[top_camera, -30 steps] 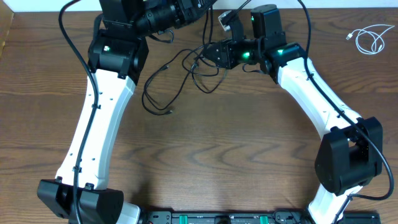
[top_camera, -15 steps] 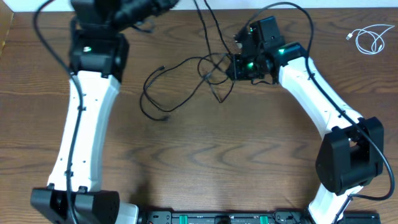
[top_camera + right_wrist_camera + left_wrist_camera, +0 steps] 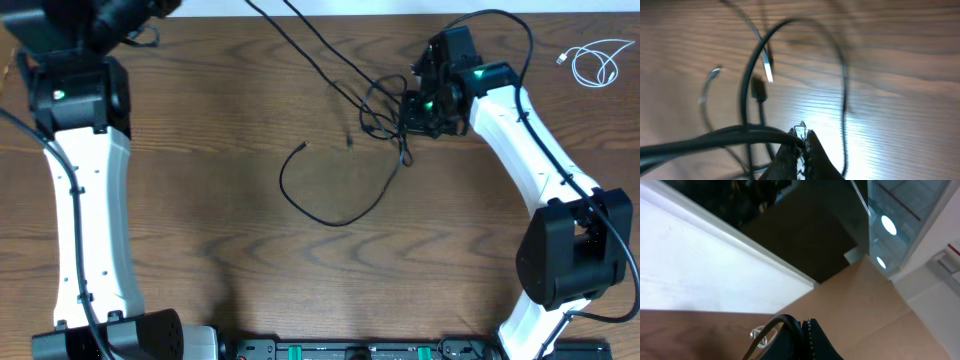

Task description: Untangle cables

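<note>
1. The left end effector (image 3: 804,326) is clenched on a black cable (image 3: 767,332). It is past the top edge of the overhead view, out at about 10 o'clock.
2. The right end effector (image 3: 410,104) is clenched too. It is grasping black cable right at the knot (image 3: 380,98), at about 1 o'clock on the surface (image 3: 250,270).
3. A second ago the two end effectors were close together near 12 o'clock. Now the left arm (image 3: 85,200) has swung far away to 10 o'clock. The right one has slid a little toward 3 o'clock and shut.
4. Because of that pull, a long black cable (image 3: 300,46) now runs straight and tight from the top edge down to the knot.
5. The messy loops that lay at 9 o'clock of the knot have been dragged away from there. One big loop (image 3: 335,224) now lies open and flat at 7 o'clock of the knot, with one end free.
6. I think this is good for the job. The pile looks smaller and more spread out. But the knot is not undone yet, so more pulling apart seems needed.
7. The white cable (image 3: 595,62) sits curled up alone at 2 o'clock, well apart. It has not moved.
</note>
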### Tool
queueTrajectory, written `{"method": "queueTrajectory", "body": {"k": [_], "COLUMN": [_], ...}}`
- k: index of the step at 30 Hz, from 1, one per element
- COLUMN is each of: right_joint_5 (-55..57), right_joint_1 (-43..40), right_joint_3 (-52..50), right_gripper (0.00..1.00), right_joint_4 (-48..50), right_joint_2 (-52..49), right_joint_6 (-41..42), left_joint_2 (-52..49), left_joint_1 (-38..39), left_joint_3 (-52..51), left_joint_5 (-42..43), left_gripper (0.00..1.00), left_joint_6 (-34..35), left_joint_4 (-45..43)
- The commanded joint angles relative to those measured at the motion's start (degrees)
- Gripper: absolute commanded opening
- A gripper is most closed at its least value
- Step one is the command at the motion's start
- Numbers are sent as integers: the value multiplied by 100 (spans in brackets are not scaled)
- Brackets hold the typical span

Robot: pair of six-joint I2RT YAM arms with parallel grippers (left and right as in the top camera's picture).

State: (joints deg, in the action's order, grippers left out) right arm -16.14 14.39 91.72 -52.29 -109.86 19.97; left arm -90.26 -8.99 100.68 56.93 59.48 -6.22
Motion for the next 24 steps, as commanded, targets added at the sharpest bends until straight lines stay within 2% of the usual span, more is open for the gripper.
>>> {"method": "queueTrajectory", "body": {"k": [1,7,17,20,24], "right_joint_5": [981,938,553,-846,-2483], "right_joint_1": [-376,-774,-1174,-1104,-916], "right_joint_3": [-260,-732,-863,-861,-841], "right_gripper": [1,1,2,4,17], "right_joint_4": [-129,173,348,649,1110], "right_joint_2": [-87,-90,-90,-81,33], "right_joint_6": [57,9,-678,-1434,-1945], "left_joint_2": [426,533,542,542,542], "left_joint_1": [-313,-634,-1161,-1054,-817], "left_joint_3": [136,136,136,136,136], "left_joint_5": [-232,-234,-195,-140,-122], "left_gripper": [7,7,7,7,7], "left_joint_6": [42,33,17,20,17], "left_joint_4": [-227,-227,-227,-229,-236]}}
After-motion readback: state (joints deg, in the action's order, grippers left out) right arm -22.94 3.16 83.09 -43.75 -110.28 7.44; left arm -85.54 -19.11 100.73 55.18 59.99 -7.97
